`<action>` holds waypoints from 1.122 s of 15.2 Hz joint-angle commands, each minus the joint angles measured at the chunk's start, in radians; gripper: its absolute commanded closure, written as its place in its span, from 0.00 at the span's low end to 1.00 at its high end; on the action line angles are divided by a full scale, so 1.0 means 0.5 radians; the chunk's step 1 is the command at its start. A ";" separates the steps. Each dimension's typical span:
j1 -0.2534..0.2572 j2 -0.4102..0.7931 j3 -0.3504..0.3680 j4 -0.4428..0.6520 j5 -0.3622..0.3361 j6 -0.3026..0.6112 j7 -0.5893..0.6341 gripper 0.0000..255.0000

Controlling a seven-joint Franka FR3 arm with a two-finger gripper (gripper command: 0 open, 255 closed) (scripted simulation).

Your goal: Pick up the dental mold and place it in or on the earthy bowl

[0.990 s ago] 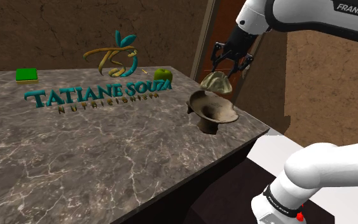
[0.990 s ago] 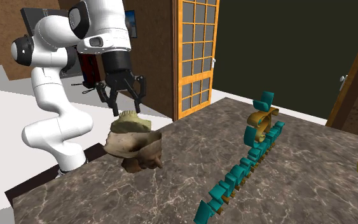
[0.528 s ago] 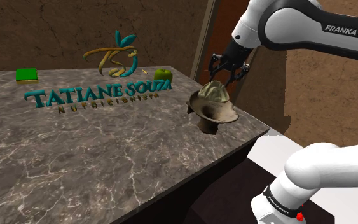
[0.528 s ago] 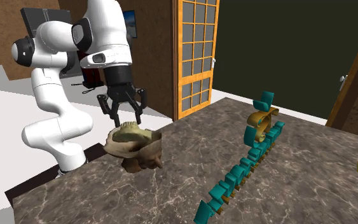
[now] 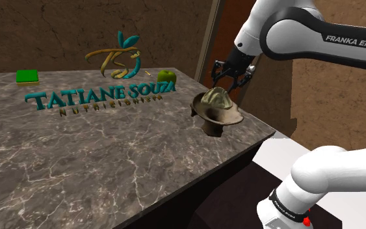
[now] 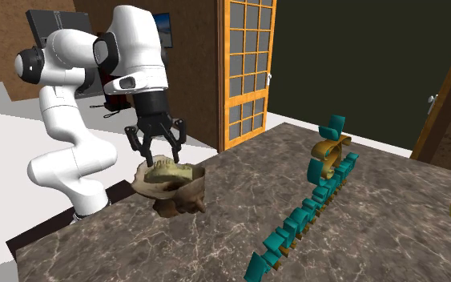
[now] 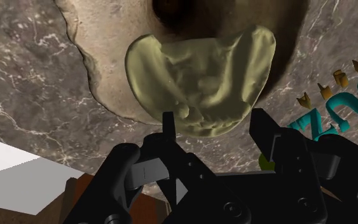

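Note:
The pale yellowish dental mold (image 5: 217, 97) (image 6: 165, 168) lies inside the brown, rough-rimmed bowl (image 5: 230, 118) (image 6: 172, 194), which stands near the counter's corner closest to the arm. My black gripper (image 5: 231, 73) (image 6: 156, 147) hovers just above it, open, with its fingers spread and touching nothing. In the wrist view the mold (image 7: 203, 76) rests teeth-up in the bowl (image 7: 101, 38) just beyond the gripper (image 7: 214, 124), and its arch is wider than the gap between the fingertips.
The dark marbled counter (image 5: 77, 156) drops off right beside the bowl. Raised teal lettering with a gold logo (image 5: 97, 94) (image 6: 304, 216) runs across it. A green apple (image 5: 166, 77) sits behind the lettering and a green block (image 5: 26, 76) lies at the far end.
The mold has dropped from just under the fingers into the bowl. The gripper has come down a little after it and stays open.

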 commanded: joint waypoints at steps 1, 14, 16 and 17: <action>0.000 0.000 0.000 -0.001 0.000 0.000 0.000 1.00; 0.001 -0.017 -0.030 0.239 -0.015 -0.257 0.004 0.00; 0.000 -0.017 -0.030 0.239 -0.015 -0.257 0.004 0.00; 0.000 -0.017 -0.030 0.239 -0.015 -0.257 0.004 0.00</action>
